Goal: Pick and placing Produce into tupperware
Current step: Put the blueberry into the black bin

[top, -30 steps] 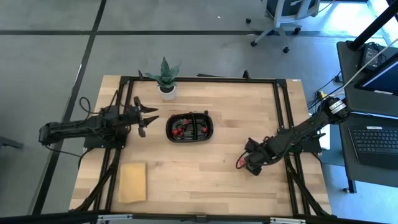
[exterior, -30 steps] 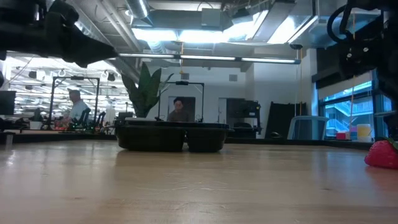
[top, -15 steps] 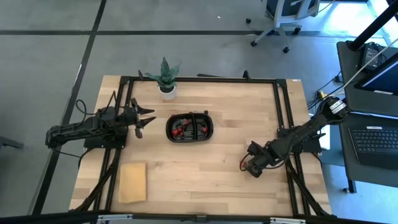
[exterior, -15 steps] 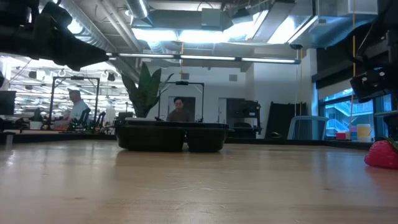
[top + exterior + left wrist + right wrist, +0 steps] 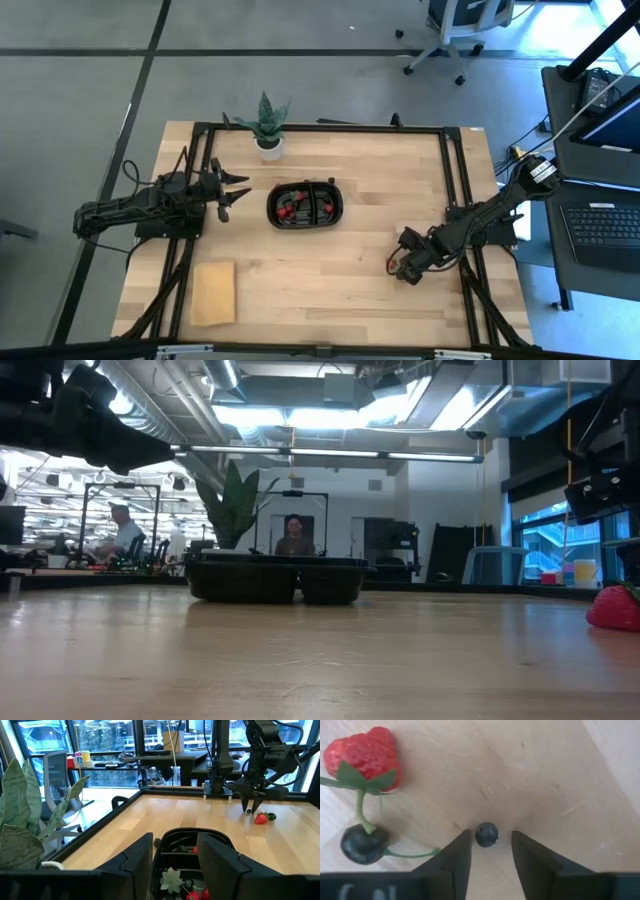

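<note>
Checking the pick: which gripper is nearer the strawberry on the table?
Right. The right gripper is down at the table's right side, with the strawberry just beside its fingers. The left gripper hovers left of the tray, far off.

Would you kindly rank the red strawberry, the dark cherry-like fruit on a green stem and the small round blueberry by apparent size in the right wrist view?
1. Red strawberry, largest.
2. Dark cherry-like fruit on a green stem.
3. Small round blueberry, smallest.
All lie on the wooden table, so nearness hardly skews this.

Overhead camera looks straight down, low camera level across the table [image 5: 300, 660] (both catch the tupperware [image 5: 306, 204]).
</note>
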You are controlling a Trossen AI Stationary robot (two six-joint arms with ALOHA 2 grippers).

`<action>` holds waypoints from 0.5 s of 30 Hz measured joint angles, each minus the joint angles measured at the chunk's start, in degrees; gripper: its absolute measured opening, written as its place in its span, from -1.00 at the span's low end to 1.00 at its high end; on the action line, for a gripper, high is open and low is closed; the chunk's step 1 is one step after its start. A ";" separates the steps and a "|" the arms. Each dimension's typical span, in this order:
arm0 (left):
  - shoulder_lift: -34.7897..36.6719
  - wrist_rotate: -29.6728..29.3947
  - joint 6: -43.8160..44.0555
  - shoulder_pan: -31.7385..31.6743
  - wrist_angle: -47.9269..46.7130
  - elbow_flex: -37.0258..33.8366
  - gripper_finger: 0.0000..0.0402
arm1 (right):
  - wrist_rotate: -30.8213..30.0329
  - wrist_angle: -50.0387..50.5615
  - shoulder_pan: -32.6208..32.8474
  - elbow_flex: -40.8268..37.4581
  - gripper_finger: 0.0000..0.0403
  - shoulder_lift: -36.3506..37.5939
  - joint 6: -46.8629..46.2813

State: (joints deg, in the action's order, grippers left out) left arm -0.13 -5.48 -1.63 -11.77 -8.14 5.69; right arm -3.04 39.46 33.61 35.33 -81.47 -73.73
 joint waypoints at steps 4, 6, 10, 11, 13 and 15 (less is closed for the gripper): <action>0.01 0.00 0.02 0.00 0.00 0.00 -0.27 | -0.23 -0.07 0.00 -0.02 -0.46 -0.02 0.22; 0.01 0.00 0.02 0.00 -0.01 0.00 -0.27 | -0.31 -0.11 0.00 -0.02 -0.52 -0.02 0.24; -0.01 0.00 0.06 0.00 -0.02 0.00 -0.27 | -0.41 -0.26 -0.02 -0.02 -0.65 -0.04 0.41; 0.01 0.00 0.04 0.00 -0.02 0.00 -0.27 | -0.47 -0.26 -0.02 -0.02 -0.68 -0.04 0.42; 0.01 0.00 0.07 0.00 -0.02 0.00 -0.27 | -0.53 -0.27 -0.02 -0.02 -0.73 -0.05 0.44; 0.00 0.00 0.07 0.00 -0.02 0.00 -0.27 | -0.54 -0.28 -0.02 -0.02 -0.78 -0.07 0.49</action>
State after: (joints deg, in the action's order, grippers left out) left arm -0.13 -5.48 -1.56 -11.77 -8.16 5.69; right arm -3.58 39.18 33.58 35.31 -81.54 -73.25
